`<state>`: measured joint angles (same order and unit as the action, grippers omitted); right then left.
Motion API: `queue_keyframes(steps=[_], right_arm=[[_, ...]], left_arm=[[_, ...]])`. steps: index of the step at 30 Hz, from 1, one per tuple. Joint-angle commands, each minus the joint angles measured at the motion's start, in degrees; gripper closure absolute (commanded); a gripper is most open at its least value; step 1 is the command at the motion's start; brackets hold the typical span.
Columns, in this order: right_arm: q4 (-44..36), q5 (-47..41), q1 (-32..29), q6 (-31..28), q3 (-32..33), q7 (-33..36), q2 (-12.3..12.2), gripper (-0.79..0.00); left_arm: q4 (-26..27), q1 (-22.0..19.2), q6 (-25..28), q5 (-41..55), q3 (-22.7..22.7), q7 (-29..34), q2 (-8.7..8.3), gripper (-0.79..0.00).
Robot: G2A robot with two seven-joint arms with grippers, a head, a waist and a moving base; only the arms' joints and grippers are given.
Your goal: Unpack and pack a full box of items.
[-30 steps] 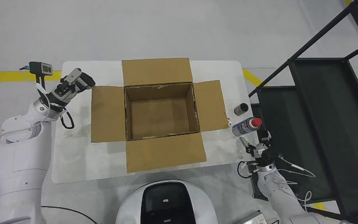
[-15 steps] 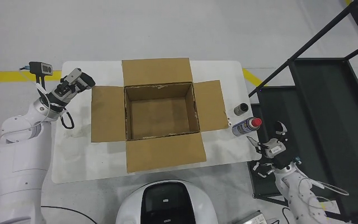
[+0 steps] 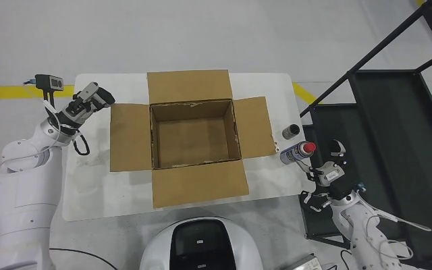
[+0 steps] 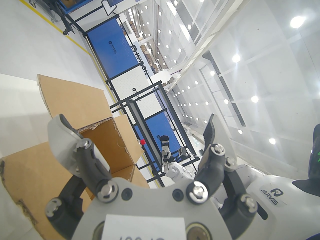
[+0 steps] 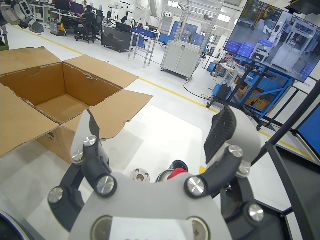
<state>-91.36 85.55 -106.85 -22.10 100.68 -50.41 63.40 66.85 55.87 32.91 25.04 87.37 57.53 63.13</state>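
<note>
1 red-capped can, at 3 o'clock of the empty box, seems next to pack; right gripper and left gripper both gape apart.

The cardboard box is plain brown, inside and on its flaps. The counter is white. The spray can is blue with a red cap; the small cylinder is dark. The floor is light grey with a yellow stripe. The right gripper has pale grey fingers with black ribbed pads.
</note>
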Motion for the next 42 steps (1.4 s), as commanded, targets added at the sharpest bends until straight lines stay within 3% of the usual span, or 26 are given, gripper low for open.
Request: queue_keyframes(steps=[1,5,15,24,42], right_arm=[[0.0,0.0,0.0,0.0,0.0,0.0,0.0,-0.785],[0.0,0.0,0.0,0.0,0.0,0.0,0.0,-0.785],[-1.5,-1.3,2.2,0.9,2.3,8.1,-0.2,-0.785],[7.2,3.0,4.6,-0.9,0.2,7.5,-0.3,-0.785],[25.1,4.9,15.0,-2.0,-5.8,10.0,-0.1,-0.785]], left_arm=[[0.0,0.0,0.0,0.0,0.0,0.0,0.00,-0.785],[0.0,0.0,0.0,0.0,0.0,0.0,0.00,-0.785],[0.0,0.0,0.0,0.0,0.0,0.0,0.00,-0.785],[0.0,0.0,0.0,0.0,0.0,0.0,0.00,-0.785],[0.0,0.0,0.0,0.0,0.0,0.0,0.00,-0.785]])
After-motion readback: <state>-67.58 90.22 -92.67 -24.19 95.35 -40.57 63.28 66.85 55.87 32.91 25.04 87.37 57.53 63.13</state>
